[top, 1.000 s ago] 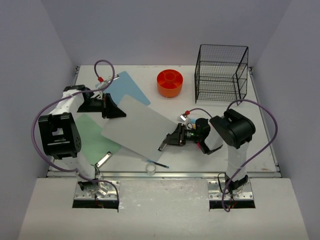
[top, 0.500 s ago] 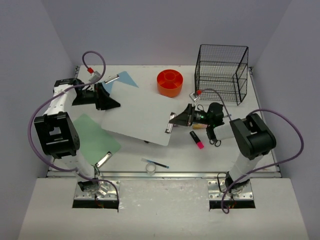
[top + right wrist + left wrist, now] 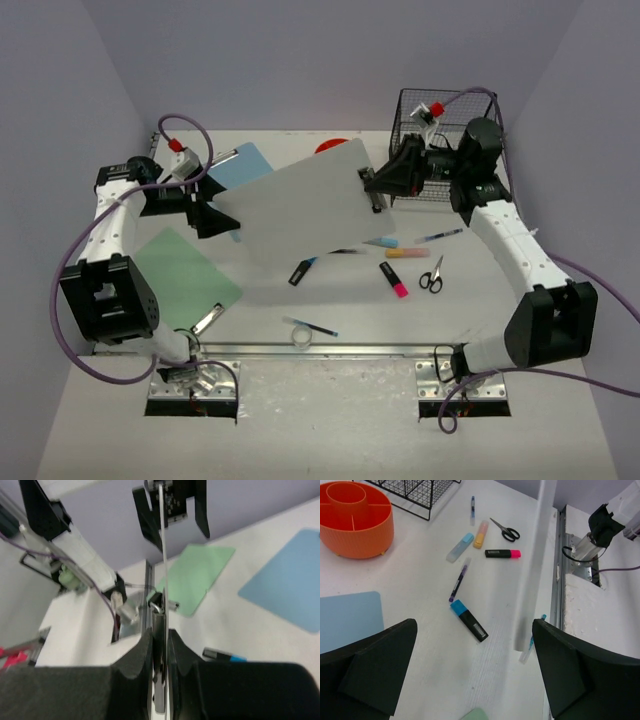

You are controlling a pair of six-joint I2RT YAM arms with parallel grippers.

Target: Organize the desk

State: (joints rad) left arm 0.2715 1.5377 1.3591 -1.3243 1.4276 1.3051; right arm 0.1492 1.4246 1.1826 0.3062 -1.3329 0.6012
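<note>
A white clipboard hangs tilted in the air above the desk. My right gripper is shut on its metal clip end, just in front of the wire rack. In the right wrist view the board runs edge-on between the closed fingers. My left gripper stands wide open at the board's left edge and holds nothing. In the left wrist view the gripper hangs above the scattered markers and pens, and the board is a thin pale strip.
A blue clipboard and a green one lie at left. Markers, highlighters, scissors and pens are scattered mid-desk. The orange organizer and black wire rack stand at the back.
My right arm has swung the white clipboard up and back towards the rack, uncovering the markers. The left gripper has opened and let go of the board's edge.
</note>
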